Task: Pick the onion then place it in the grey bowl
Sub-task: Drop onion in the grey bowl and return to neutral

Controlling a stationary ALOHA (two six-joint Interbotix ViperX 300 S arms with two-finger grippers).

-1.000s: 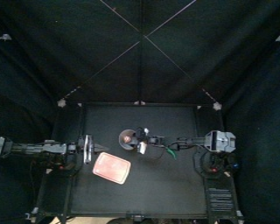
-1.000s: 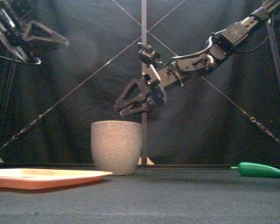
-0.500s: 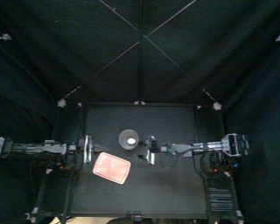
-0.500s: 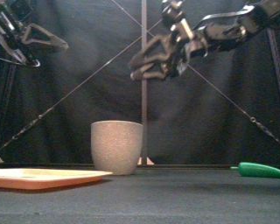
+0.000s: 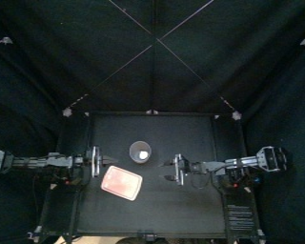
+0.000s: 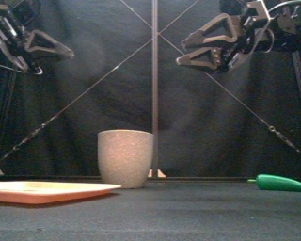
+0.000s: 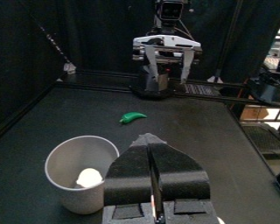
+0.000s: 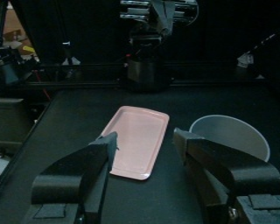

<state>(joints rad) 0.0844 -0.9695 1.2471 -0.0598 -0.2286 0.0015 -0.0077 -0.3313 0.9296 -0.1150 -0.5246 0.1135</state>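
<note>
Black matte table (image 5: 155, 214) fills the lower half of the top view and carries only a few things. The right arm is what has just changed. A second ago its gripper hung directly over the cup in the middle of the front view. Now the right gripper (image 8: 149, 140) is drawn up into the upper right corner of that view, well clear of the cup. In the top view it has pulled back toward the right edge of the table. Its jaws stand wide apart with nothing between them.

The left arm rests at the upper left of the front view, in the same place as before. The left gripper (image 7: 152, 144) has its jaws pressed together on nothing.

The flat pink plastic tray (image 6: 46, 191) lies at the lower left of the front view, bare and unmoved. The tall grey speckled cup (image 6: 125, 158) stands upright just left of centre, beside the tray's far end and not touching it. A long green toy vegetable (image 6: 281, 182) lies at the lower right edge, well apart from the cup.

The small pale round onion (image 7: 91, 177) is the smallest thing. It sits at the bottom of the cup, seen from the left wrist and as a white spot inside the rim from above.

With the empty gripper backed away and the onion inside, the placing looks done. Only the retreat to rest seems left.
</note>
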